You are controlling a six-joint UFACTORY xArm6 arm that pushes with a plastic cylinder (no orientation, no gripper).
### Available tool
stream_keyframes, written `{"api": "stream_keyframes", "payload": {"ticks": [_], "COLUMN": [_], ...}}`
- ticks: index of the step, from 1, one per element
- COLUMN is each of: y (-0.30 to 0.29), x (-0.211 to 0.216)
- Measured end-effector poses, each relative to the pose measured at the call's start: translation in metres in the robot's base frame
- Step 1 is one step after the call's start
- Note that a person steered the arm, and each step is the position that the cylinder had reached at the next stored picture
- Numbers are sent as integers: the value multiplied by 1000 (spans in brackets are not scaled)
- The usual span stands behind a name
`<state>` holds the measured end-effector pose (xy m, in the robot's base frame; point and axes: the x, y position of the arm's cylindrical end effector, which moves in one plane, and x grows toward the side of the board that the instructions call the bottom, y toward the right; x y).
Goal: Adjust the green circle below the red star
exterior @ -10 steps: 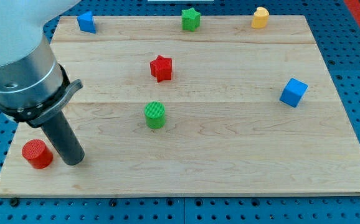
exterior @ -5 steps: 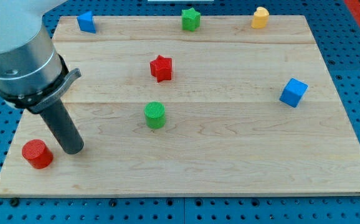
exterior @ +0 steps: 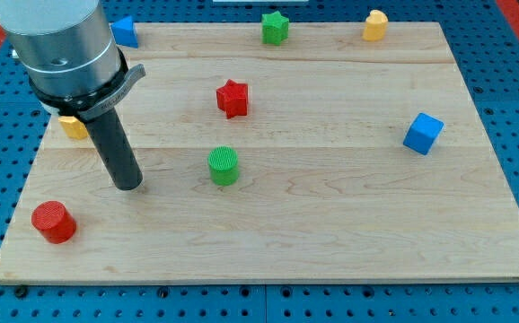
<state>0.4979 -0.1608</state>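
Note:
The green circle stands on the wooden board, below the red star and slightly to the view's left of it, with a clear gap between them. My tip rests on the board to the view's left of the green circle, about a hundred pixels away and a little lower, touching no block.
A red circle sits at the bottom left. A yellow block is partly hidden behind the arm at left. A blue block, green star and yellow block line the top edge. A blue cube lies at right.
My tip has moved up and to the view's right, away from the red circle and toward the green circle. The yellow block at left has come into sight. No block moved.

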Motion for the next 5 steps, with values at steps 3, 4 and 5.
{"api": "stream_keyframes", "payload": {"ticks": [3, 4, 5], "y": [23, 30, 40], "x": [-11, -11, -12]}}
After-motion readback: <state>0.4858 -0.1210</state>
